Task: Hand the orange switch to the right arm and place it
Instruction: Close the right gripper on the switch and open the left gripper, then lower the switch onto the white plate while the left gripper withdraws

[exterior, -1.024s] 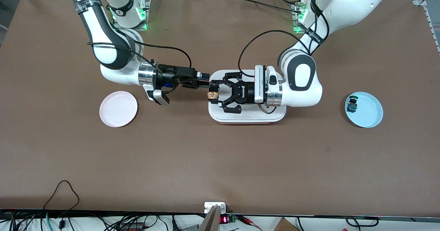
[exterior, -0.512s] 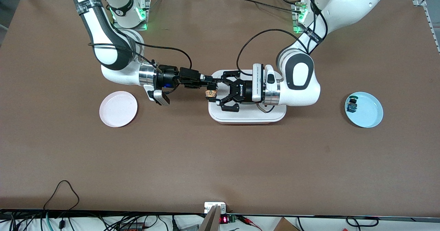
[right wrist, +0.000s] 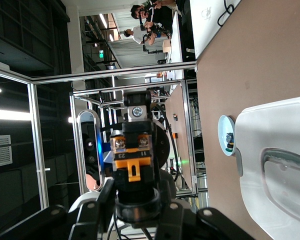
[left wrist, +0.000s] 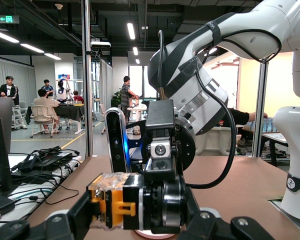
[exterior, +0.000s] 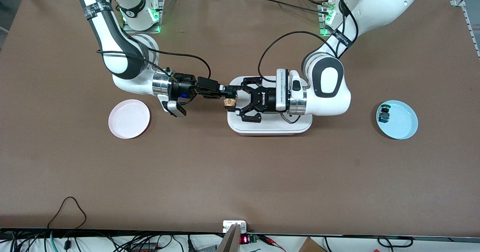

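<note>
Jaws first: our left gripper is clamped on the orange switch, and we hold it in the air over the edge of the white tray at the middle of the table. The switch lies on its side, with its long way running from front to back. Our right gripper has its tips right at the switch, but we cannot tell if they have closed on it yet. The pink plate waits toward the right arm's end. The blue plate, holding another switch, sits toward the left arm's end.
</note>
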Motion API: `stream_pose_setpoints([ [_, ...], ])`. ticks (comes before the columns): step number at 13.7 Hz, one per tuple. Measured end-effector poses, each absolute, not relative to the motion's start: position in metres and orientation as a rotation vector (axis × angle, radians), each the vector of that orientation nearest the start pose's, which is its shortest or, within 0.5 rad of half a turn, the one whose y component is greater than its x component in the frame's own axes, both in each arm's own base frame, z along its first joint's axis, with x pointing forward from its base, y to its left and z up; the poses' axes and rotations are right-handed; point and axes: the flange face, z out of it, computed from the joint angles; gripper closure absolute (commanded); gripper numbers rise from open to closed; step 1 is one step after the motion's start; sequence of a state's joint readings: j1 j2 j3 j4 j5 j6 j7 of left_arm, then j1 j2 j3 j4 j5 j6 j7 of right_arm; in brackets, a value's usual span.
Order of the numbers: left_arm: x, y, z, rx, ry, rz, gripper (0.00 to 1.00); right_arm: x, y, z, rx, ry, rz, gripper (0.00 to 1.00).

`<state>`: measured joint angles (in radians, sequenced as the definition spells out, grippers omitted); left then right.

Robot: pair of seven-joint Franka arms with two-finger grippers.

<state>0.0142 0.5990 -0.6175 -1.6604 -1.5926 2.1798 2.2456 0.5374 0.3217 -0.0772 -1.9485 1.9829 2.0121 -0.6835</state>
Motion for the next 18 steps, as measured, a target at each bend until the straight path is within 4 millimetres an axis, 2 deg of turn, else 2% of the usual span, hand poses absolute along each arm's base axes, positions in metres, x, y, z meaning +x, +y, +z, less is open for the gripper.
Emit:
stream_pose_setpoints([
  [1, 0.594, -0.373, 0.358, 1.223, -1.224, 1.182, 1.00, 0.544, 0.334, 0.359, -1.578, 0.180, -0.027, 0.94],
  [2, 0.594, -0.373, 0.358, 1.225, -1.224, 1.181, 1.00, 0.545, 0.333, 0.359, -1.579, 0.180, -0.027, 1.00],
  [3, 0.594, -0.373, 0.358, 1.228, -1.224, 1.182, 0.99, 0.545, 0.333, 0.359, -1.579, 0.181, -0.028, 1.00],
  [4, 0.594, -0.374, 0.358, 1.233, -1.225, 1.182, 0.82, 0.545, 0.333, 0.358, -1.580, 0.182, -0.028, 1.00],
  [5, 0.594, -0.374, 0.358, 1.238, -1.226, 1.183, 0.26, 0.545, 0.332, 0.358, -1.581, 0.183, -0.029, 1.00],
  [6, 0.594, -0.375, 0.358, 1.241, -1.227, 1.183, 0.00, 0.546, 0.332, 0.358, -1.581, 0.184, -0.030, 1.00],
  [14, 0.597, -0.371, 0.357, 1.253, -1.227, 1.188, 0.00, 0.552, 0.325, 0.362, -1.575, 0.189, -0.047, 1.00],
  [16, 0.603, -0.360, 0.356, 1.263, -1.242, 1.197, 0.00, 0.556, 0.319, 0.363, -1.578, 0.194, -0.056, 1.00],
  [18, 0.613, -0.340, 0.360, 1.276, -1.290, 1.179, 0.00, 0.562, 0.308, 0.363, -1.602, 0.181, -0.050, 1.00],
])
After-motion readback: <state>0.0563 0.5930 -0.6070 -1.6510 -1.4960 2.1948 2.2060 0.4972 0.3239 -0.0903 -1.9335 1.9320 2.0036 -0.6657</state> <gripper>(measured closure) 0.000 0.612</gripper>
